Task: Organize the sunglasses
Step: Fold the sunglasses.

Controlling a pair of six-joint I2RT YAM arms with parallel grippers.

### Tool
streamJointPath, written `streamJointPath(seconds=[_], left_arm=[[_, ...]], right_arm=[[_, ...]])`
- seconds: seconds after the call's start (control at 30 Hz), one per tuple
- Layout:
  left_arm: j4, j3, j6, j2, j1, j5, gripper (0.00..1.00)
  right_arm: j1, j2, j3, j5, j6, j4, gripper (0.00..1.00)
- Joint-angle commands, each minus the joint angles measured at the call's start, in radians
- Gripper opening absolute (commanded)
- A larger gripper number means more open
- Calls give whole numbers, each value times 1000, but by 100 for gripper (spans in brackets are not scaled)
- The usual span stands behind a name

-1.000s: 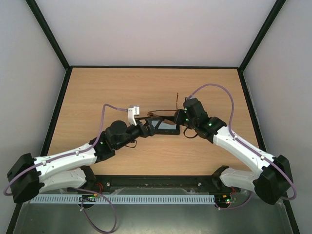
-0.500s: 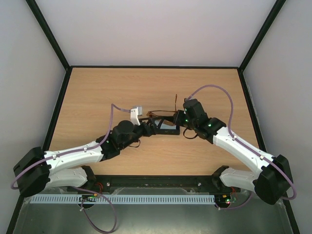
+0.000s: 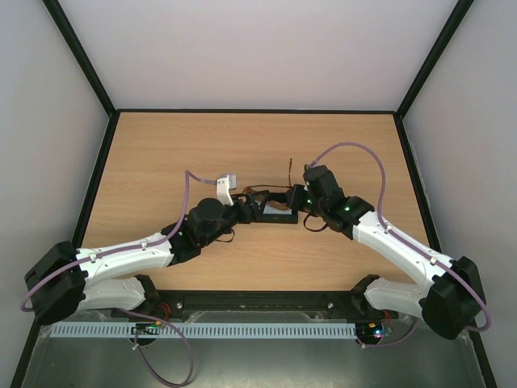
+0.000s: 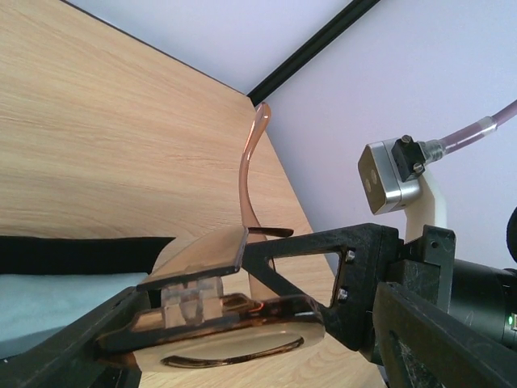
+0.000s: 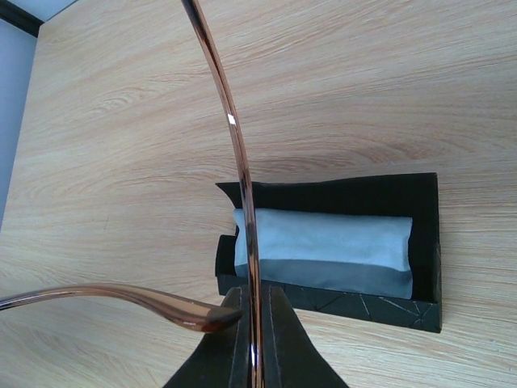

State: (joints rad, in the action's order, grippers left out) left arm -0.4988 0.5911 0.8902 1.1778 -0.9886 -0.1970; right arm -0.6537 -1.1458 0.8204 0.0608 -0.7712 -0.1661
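- Sunglasses: held at mid-worktop, between the two tools; the lens front lies roughly left-right, close to parallel with the long axis of the case.
- Case: open, black, with a light blue cloth inside; in the top view it sits just on the near side of the sunglasses; in the left wrist view the lens front hangs over the cloth.
- Right tool: clenched on one temple; the thin bar passes straight between the pressed fingers and runs away from them toward the far side; the second temple lies folded along the lens front.
- Left tool: set at the left end of the lens front; its jaws stand wide, one on each side of the lens; whether the pads bear on the frame cannot be told.
- Governing relation: both tools are at the sunglasses, left on the lens front, right on the temple; the case lies below and toward the robot.
- Judgement: the held temple probably needs folding flat against the front before the sunglasses fit the case; the right tool is placed to swing its temple while the left steadies the front.
- Risk: the temple is slim; twisting it could strain the hinge.
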Motion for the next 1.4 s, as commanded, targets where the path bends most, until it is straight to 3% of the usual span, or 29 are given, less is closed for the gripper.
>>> streamJointPath(seconds=[0.0,0.77,1.1,1.37], left_arm=[[-34,34,0,8,-6,-25,77],[-9,30,6,-9,-7,-57,77],[-17,25,11,-9,-7,-55,73],[-34,16,24,4,-7,-44,63]], right_arm=[[3,19,-15,-6,-4,17,1],[3,32,-16,1,0,12,1],[3,19,-16,1,-5,23,1],[3,6,-19,-2,-12,39,1]])
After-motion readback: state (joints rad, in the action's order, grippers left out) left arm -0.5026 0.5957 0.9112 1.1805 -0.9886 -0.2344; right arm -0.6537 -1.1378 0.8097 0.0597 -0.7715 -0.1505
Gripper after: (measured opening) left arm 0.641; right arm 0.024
